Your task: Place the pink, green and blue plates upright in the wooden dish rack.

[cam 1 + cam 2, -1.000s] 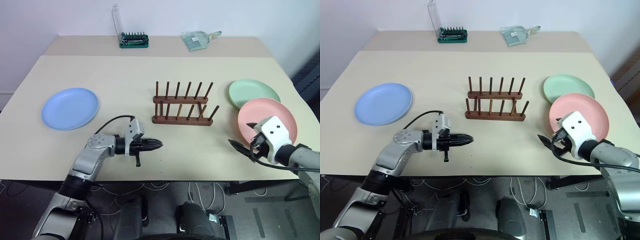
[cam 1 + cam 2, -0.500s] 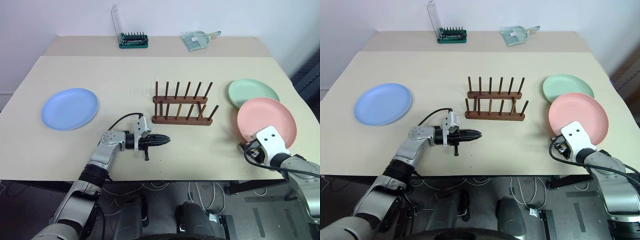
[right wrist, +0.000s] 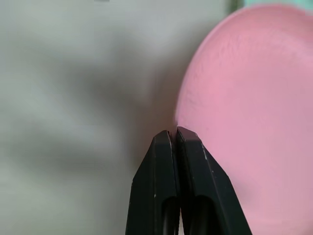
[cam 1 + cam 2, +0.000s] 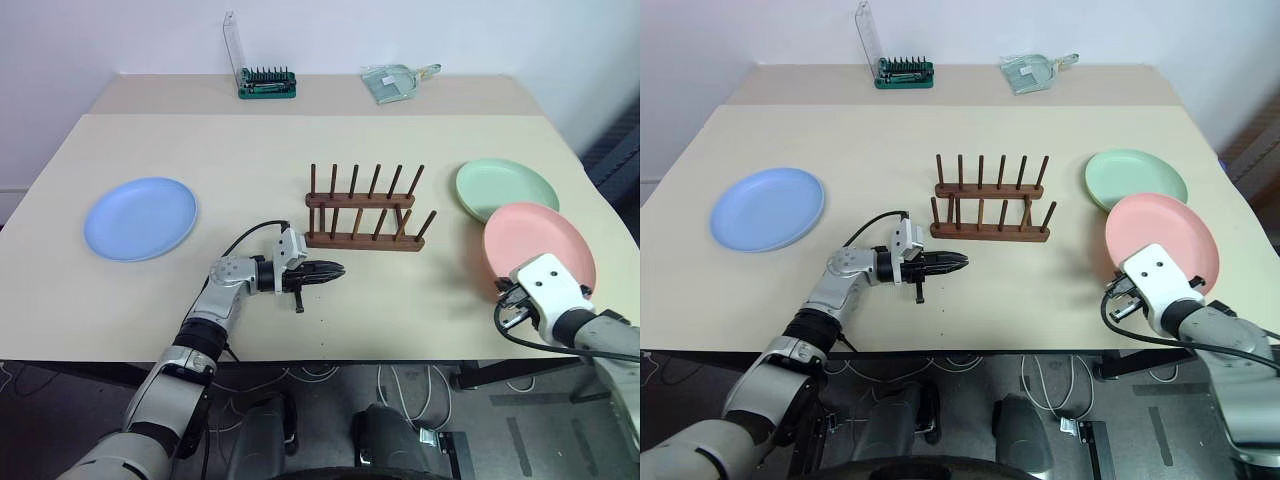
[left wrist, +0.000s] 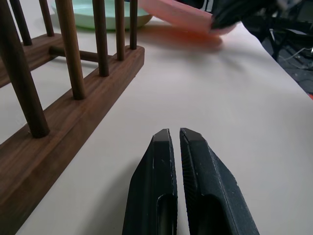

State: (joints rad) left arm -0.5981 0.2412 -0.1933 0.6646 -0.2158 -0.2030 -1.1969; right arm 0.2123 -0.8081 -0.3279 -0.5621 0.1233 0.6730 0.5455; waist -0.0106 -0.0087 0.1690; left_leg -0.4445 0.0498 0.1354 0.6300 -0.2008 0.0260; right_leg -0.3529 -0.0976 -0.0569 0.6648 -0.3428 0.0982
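Note:
The wooden dish rack (image 4: 365,215) stands mid-table with nothing between its pegs. The blue plate (image 4: 140,217) lies flat at the far left. At the right, the green plate (image 4: 505,187) lies flat, and the pink plate (image 4: 540,240) overlaps its near edge. My right gripper (image 3: 173,133) is shut on the pink plate's near left rim, and the plate looks slightly raised and tilted in the left wrist view. My left gripper (image 4: 338,270) is shut and empty. It points toward the right, just in front of the rack's left end.
A green screwdriver-bit holder (image 4: 267,82) with a clear lid and a clear dustpan-like item (image 4: 395,80) sit at the table's far edge. Bare tabletop lies between the rack and the plates on both sides. The table's near edge runs just below both grippers.
My right gripper went from open to shut on the pink plate's rim, and the plate shifted slightly to the right. My left gripper moved right, closer to the rack's front.

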